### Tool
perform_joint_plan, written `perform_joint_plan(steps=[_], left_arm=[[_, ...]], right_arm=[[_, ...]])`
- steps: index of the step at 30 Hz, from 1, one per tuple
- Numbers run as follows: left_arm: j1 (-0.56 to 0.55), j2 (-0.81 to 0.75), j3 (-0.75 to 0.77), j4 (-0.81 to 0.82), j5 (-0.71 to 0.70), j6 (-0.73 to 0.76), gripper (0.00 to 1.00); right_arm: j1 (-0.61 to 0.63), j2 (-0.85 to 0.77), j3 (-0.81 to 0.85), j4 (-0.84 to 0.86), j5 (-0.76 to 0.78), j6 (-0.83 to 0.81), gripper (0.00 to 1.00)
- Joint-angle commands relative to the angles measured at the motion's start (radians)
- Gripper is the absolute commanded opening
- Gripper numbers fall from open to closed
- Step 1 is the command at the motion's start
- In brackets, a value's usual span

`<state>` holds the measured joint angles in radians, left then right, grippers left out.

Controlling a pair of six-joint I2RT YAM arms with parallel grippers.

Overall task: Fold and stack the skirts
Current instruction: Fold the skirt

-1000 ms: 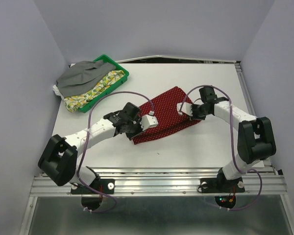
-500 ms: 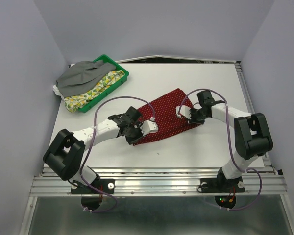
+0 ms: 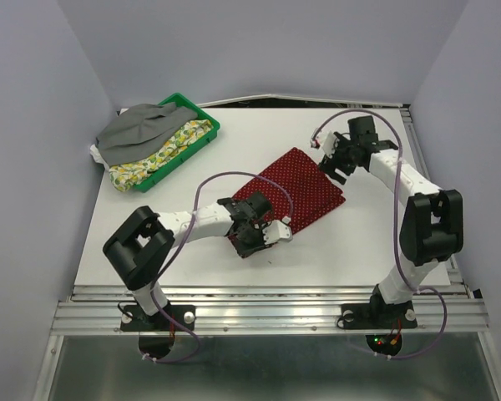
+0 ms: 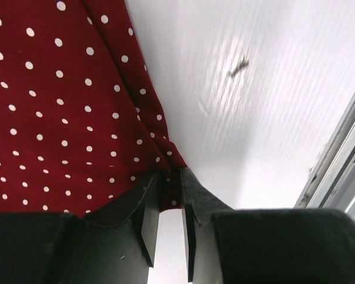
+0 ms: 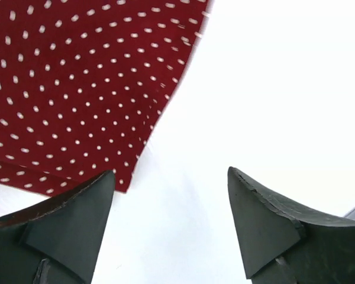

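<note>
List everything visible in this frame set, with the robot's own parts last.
Red skirt: one, dark red with white dots, lying flat at mid-table.
Grey skirt: one, plain grey, heaped on top of the tray's contents.
Lemon-print skirt: one, white with yellow-green print, in the tray under the grey one.
Tray: one, green, far left corner of the table.
Table: one, white.
Rail: one, bare metal, along the near edge.
Left arm: one, white and black, reaching to the red skirt's near corner.
Right arm: one, white and black, reaching to its far right corner.
Left hand: jaws narrowly apart, skirt corner between them.
Right hand: jaws wide open, holding nothing.
</note>
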<state>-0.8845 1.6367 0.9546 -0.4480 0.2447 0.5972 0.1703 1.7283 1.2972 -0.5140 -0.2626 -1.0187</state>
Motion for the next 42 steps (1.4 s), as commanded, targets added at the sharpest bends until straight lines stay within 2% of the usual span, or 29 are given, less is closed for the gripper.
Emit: perform_joint_plan(steps=[1,5,6,7,9,14,18,20,24,25,27,28,32,36,38,42], left_arm=[[-0.028,0.075,0.123,-0.081,0.132,-0.02,0.34],[-0.089,0.112,0.254,-0.083,0.215,-0.077,0.4],[-0.125,0.118,0.269,-0.075,0.22,-0.089,0.44],[-0.137,0.12,0.294,-0.072,0.225,-0.112,0.49],[-0.152,0.109,0.309,-0.066,0.258,-0.128,0.53],[-0.142,-0.021,0.306,-0.041,0.232,-0.189,0.59],[-0.108,-0.153,0.25,-0.02,0.109,-0.176,0.63],[-0.059,-0.209,0.173,0.0,0.059,-0.142,0.65],[-0.002,-0.329,0.032,0.012,-0.019,0.011,0.68],[-0.001,-0.348,-0.005,0.028,-0.065,0.094,0.68],[0.001,-0.394,-0.129,0.109,-0.131,0.177,0.68],[0.001,-0.402,-0.192,0.139,-0.148,0.24,0.68],[0.001,-0.385,-0.264,0.283,-0.174,0.317,0.69],[-0.001,-0.332,-0.28,0.414,-0.186,0.319,0.69],[-0.005,-0.307,-0.284,0.5,-0.212,0.317,0.69],[-0.007,-0.299,-0.274,0.552,-0.232,0.32,0.68]], right_arm=[[-0.045,-0.01,0.163,-0.072,0.01,0.319,0.81],[-0.068,0.024,0.214,-0.168,-0.055,0.586,0.78],[-0.068,0.017,0.205,-0.17,-0.062,0.692,0.76],[-0.068,0.01,0.194,-0.175,-0.082,0.73,0.74],[-0.068,-0.009,0.142,-0.181,-0.174,0.855,0.7],[-0.068,0.095,0.056,-0.139,-0.26,0.991,0.65],[-0.068,0.2,0.059,-0.074,-0.242,1.016,0.63],[-0.068,0.229,0.063,-0.061,-0.19,1.046,0.61],[-0.068,0.293,0.083,-0.054,-0.1,1.031,0.58],[-0.068,0.316,0.088,-0.041,-0.084,1.002,0.56],[-0.068,0.346,0.112,-0.021,-0.031,0.964,0.55],[-0.068,0.384,0.132,-0.012,-0.012,0.953,0.55],[-0.068,0.485,0.311,0.005,0.028,0.905,0.54],[-0.058,0.548,0.466,-0.033,0.014,0.887,0.54],[-0.058,0.542,0.494,-0.058,-0.021,0.881,0.55],[-0.048,0.417,0.459,-0.095,-0.062,0.849,0.6]])
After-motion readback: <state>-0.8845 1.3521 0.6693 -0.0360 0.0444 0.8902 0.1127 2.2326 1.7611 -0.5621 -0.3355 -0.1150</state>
